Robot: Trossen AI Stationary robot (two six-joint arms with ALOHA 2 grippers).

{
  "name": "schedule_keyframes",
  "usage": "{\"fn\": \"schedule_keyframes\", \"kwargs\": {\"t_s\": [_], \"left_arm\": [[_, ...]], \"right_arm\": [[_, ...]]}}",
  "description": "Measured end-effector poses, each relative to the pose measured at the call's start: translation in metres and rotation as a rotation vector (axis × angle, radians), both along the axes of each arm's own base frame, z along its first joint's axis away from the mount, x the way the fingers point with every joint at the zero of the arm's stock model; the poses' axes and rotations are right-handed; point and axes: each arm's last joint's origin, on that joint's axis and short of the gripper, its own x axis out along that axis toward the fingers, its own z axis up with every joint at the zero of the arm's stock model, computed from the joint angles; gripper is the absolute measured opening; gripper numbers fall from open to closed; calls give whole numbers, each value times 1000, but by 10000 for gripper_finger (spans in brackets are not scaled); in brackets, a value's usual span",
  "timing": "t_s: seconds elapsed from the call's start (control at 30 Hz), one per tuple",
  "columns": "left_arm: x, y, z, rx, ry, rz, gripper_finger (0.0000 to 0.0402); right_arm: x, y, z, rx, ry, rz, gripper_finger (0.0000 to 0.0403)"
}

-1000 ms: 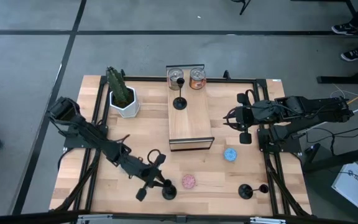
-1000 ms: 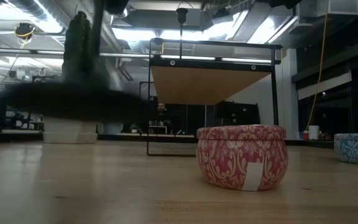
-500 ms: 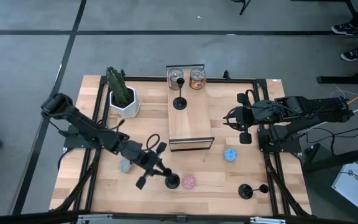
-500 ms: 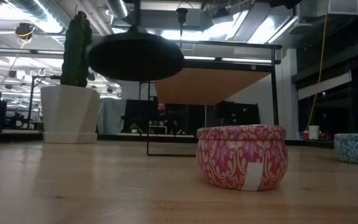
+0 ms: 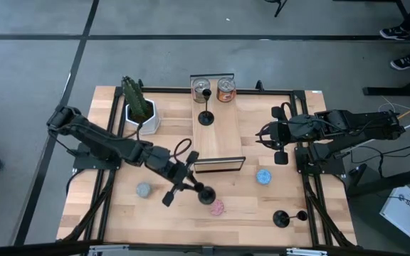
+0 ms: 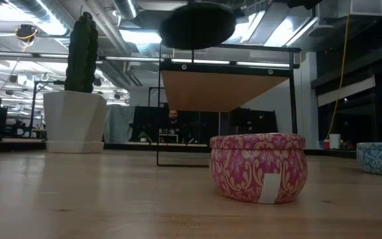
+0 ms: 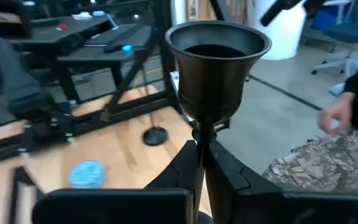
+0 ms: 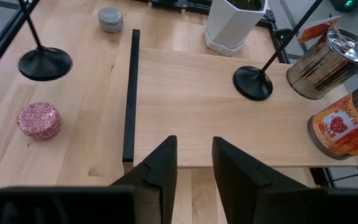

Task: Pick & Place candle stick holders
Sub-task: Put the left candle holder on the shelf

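My left gripper (image 5: 193, 186) is shut on a black candle stick holder (image 5: 205, 193) above the table's middle front, just near of the raised wooden platform (image 5: 218, 146). Its cup (image 7: 219, 62) shows ahead of the fingers, and its round base (image 6: 197, 25) hangs high over the table. A second holder (image 5: 206, 117) stands on its base on the platform. A third (image 5: 281, 218) stands on the table at the front right. My right gripper (image 5: 277, 140) is open and empty, hovering at the platform's right side. My left gripper pinches the holder's thin stem (image 7: 201, 152), just below the cup, between its two fingers (image 7: 182, 171). The fingers come roughly level from the table's left and lie across the stem. The holder stands about upright, cup up, its base (image 8: 44, 64) lifted clear of the table.
A pink tin (image 5: 217, 207) lies just near of the held holder, a grey tin (image 5: 143, 190) at the front left and a blue tin (image 5: 263, 176) right of the platform. Two metal tins (image 5: 214, 89) stand at the platform's far end. A potted cactus (image 5: 139, 107) stands at the far left.
My left gripper has risen and gone toward the table's far right, toward the platform, still shut on the holder. The holder has been lifted clear of the table and carried past the pink tin. The grey tin has come into view behind the arm.
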Motion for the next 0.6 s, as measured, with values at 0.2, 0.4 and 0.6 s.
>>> {"fn": "schedule_keyframes", "kwargs": {"t_s": [0.2, 0.4, 0.6], "left_arm": [[10, 23, 21, 23, -54, 30, 8], [19, 56, 41, 14, -110, 97, 8], [24, 94, 57, 13, -155, 223, 8]], "right_arm": [[0, 0, 0, 0, 0, 0, 103], [0, 0, 0, 0, 0, 0, 103], [0, 0, 0, 0, 0, 0, 103]]}}
